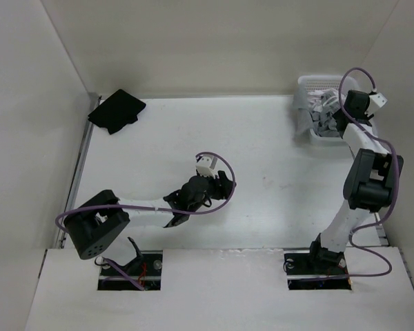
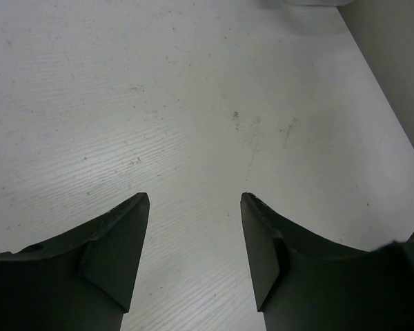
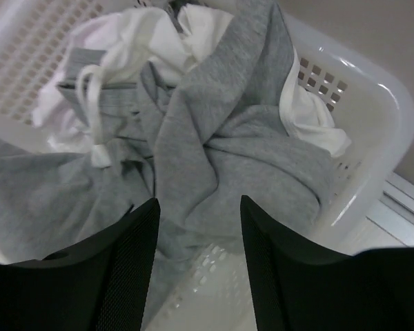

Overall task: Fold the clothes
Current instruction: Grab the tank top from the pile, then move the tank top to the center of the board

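Right gripper (image 3: 199, 207), jaws apart, hovers just above the grey garment (image 3: 221, 145) in the basket (image 3: 379, 103); pinching one raised fold seems best; left gripper (image 2: 194, 200), also apart, hangs well away from that basket.

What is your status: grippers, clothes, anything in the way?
Left gripper open over table. Right gripper open above basket. Grey top bunched inside, tangled with white laundry.

Open table (image 2: 193, 83) before our left gripper (image 2: 194, 195), basket (image 3: 372, 96) walls hemming our right gripper (image 3: 199, 200), heaped laundry (image 3: 228, 138) beneath
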You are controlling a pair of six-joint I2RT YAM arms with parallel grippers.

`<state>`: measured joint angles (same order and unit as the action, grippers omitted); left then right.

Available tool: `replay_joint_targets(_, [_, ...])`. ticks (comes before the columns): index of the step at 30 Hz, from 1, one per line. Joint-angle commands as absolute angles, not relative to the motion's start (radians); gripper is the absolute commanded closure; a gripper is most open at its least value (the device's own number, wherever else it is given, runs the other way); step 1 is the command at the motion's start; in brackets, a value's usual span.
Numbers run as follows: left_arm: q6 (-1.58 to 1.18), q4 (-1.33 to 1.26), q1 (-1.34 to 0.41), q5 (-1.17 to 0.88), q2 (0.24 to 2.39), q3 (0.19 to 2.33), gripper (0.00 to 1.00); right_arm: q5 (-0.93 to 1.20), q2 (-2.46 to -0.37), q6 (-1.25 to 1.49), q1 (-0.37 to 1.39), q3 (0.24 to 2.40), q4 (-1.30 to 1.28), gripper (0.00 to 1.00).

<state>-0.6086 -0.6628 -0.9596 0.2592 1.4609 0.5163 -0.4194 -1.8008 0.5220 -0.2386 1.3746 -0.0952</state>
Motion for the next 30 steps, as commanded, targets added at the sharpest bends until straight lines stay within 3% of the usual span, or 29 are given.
replay_joint_targets(1, [-0.617, -0.733, -0.955, 0.241, 1.437, 0.506, 0.46, -0.319, -1.896, 0.482, -0.263, 1.483, -0.048, 0.44])
replay_joint_targets(7, [-0.617, -0.733, -0.953, 0.23, 1.453, 0.515, 0.46, -0.272, -2.031, 0.48, -0.278, 1.572, -0.046, 0.38])
replay_joint_targets(9, [-0.617, -0.733, -0.953, 0.222, 1.459, 0.518, 0.46, -0.255, -2.054, 0.483, -0.277, 1.585, -0.031, 0.41])
replay_joint_targets(10, [-0.617, -0.733, -0.953, 0.221, 1.46, 0.52, 0.46, -0.255, -2.057, 0.485, -0.277, 1.585, -0.025, 0.47])
replay_joint_targets(11, [-0.617, -0.733, -0.953, 0.218, 1.463, 0.522, 0.46, -0.259, -2.056, 0.495, -0.274, 1.579, -0.011, 0.7])
replay_joint_targets(14, [-0.618, -0.733, -0.953, 0.218, 1.466, 0.523, 0.46, -0.264, -1.993, 0.514, -0.274, 1.53, 0.032, 0.91])
replay_joint_targets(17, [-0.62, -0.733, -0.953, 0.216, 1.47, 0.523, 0.46, -0.294, -1.8, 0.515, -0.274, 1.387, 0.167, 0.97])
replay_joint_targets(24, [-0.641, -0.746, -0.947, 0.199, 1.477, 0.522, 0.46, -0.419, -1.3, 0.5, -0.127, 1.116, 0.345, 0.99])
replay_joint_targets(30, [-0.661, -0.753, -0.92, 0.199, 1.463, 0.503, 0.47, -0.518, -0.991, 0.443, 0.072, 1.065, 0.405, 1.0])
